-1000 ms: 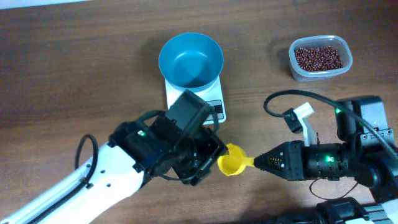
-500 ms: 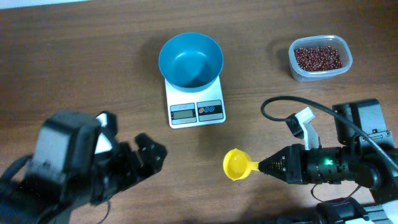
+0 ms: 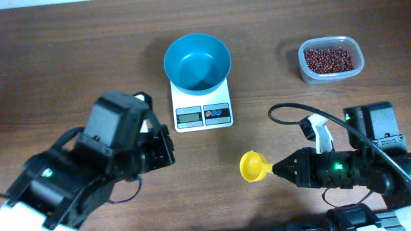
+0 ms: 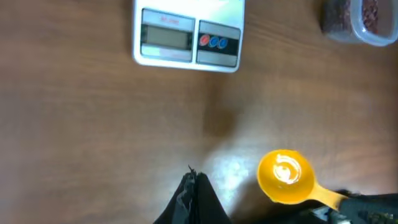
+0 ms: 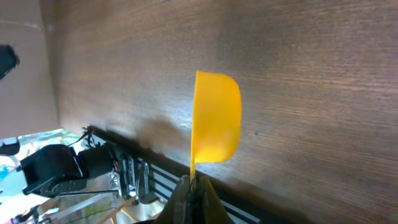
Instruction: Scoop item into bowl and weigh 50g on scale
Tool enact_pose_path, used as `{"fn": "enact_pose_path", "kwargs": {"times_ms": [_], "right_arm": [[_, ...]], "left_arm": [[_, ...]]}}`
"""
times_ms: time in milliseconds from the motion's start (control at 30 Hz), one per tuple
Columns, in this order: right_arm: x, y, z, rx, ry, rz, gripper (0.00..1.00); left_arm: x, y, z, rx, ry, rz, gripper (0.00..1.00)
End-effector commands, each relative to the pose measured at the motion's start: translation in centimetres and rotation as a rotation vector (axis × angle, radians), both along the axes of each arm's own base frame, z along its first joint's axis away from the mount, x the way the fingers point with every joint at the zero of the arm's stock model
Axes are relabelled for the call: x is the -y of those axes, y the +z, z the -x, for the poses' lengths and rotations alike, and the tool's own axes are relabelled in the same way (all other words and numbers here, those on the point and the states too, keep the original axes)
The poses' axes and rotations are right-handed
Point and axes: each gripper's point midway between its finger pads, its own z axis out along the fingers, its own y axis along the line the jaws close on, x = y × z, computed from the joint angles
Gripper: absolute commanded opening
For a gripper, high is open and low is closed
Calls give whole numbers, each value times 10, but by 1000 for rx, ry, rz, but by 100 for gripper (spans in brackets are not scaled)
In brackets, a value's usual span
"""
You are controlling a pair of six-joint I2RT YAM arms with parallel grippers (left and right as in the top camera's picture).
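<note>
The blue bowl stands empty on the white scale, whose display and buttons also show in the left wrist view. The red-brown beans lie in a clear tub at the back right. My right gripper is shut on the handle of a yellow scoop, held low over the table in front of the scale. The scoop is empty, and its thin handle is pinched in the right gripper. My left gripper is shut on nothing, left of the scoop.
The clear tub stands near the table's right edge, and its corner shows in the left wrist view. A black cable loops above the right arm. The bulky left arm covers the front left of the brown wooden table.
The left arm has drawn back from beside the scoop to the front left, and its open jaws have shut. The right gripper has carried the scoop slightly to the right.
</note>
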Motion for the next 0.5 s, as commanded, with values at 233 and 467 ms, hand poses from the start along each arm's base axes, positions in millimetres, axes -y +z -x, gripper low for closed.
{"fn": "enact_pose_path", "kwargs": {"times_ms": [233,467], "right_arm": [[9,-6,-4,22,-14,68,4],[10,-7,-5,23,-18,78,4]], "left_arm": [[84,-82,-53,314,-371,-458,0],[88,-131,-86,310,-330,-521,0]]}}
